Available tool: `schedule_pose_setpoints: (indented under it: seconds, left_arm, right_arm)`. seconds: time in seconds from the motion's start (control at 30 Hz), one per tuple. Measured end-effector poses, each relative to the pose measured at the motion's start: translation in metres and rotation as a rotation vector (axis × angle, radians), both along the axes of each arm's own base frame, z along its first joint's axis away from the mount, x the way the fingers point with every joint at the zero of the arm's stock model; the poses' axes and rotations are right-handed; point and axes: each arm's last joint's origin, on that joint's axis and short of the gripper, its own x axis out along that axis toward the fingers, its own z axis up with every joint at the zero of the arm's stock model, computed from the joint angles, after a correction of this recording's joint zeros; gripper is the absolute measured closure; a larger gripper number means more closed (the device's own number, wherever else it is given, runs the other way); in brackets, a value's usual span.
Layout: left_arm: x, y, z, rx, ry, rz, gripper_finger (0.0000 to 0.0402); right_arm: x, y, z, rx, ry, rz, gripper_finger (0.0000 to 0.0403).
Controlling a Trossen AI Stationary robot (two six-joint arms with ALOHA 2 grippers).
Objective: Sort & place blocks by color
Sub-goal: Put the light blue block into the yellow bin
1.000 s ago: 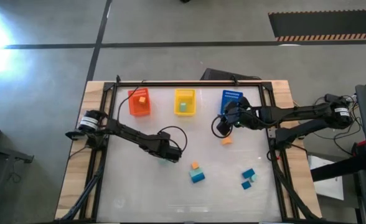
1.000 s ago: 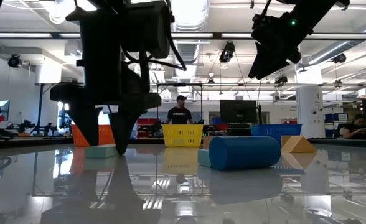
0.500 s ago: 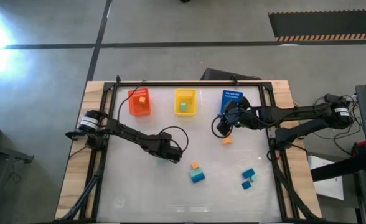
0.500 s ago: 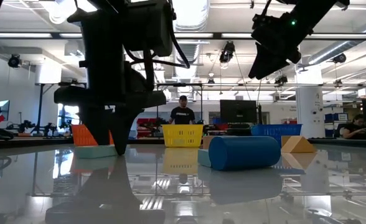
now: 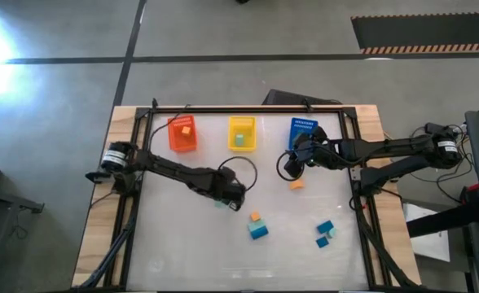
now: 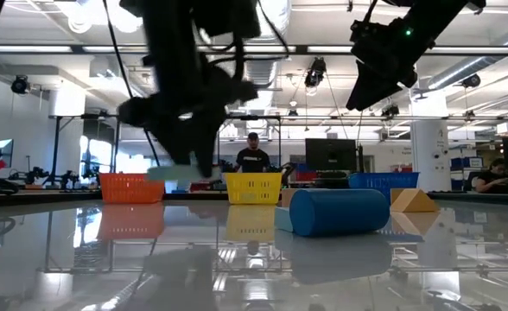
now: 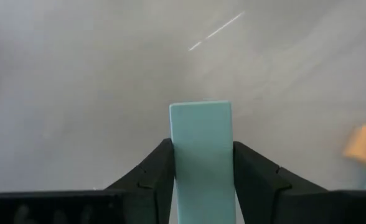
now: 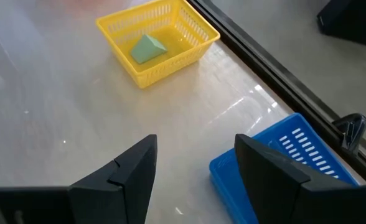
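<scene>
Currently the left gripper (image 7: 201,180) is clamped on a pale teal block (image 7: 201,155), lifted off the bench (image 5: 182,244) near centre. Farther back, the right gripper (image 8: 192,168) hovers with fingers apart and nothing between them, beside the blue bin (image 8: 282,162), yellow bin (image 8: 155,40) beyond.

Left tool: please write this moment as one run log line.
left tool: shut on teal block | lifted off table | right tool: open, beside blue bin
</scene>
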Motion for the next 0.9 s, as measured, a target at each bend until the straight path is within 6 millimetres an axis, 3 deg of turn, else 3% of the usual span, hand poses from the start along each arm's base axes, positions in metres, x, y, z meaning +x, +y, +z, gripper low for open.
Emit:
schedule_pose_setpoints:
  seconds: [0.23, 0.47, 0.9]
  left_arm:
    - [0.019, 0.03, 0.037, 0.063, -0.059, -0.132, 0.0289]
    - [0.029, 0.076, 0.062, 0.149, -0.095, -0.214, 0.0289]
    - [0.021, 0.171, 0.064, 0.27, -0.143, -0.145, 0.0289]
  right_arm:
    - [-0.004, 0.0, -0.003, 0.003, 0.06, 0.001, 0.0197]
    - [-0.007, 0.0, -0.006, 0.011, 0.094, -0.008, 0.0197]
    - [-0.01, 0.001, -0.004, 0.011, 0.083, -0.009, 0.0197]
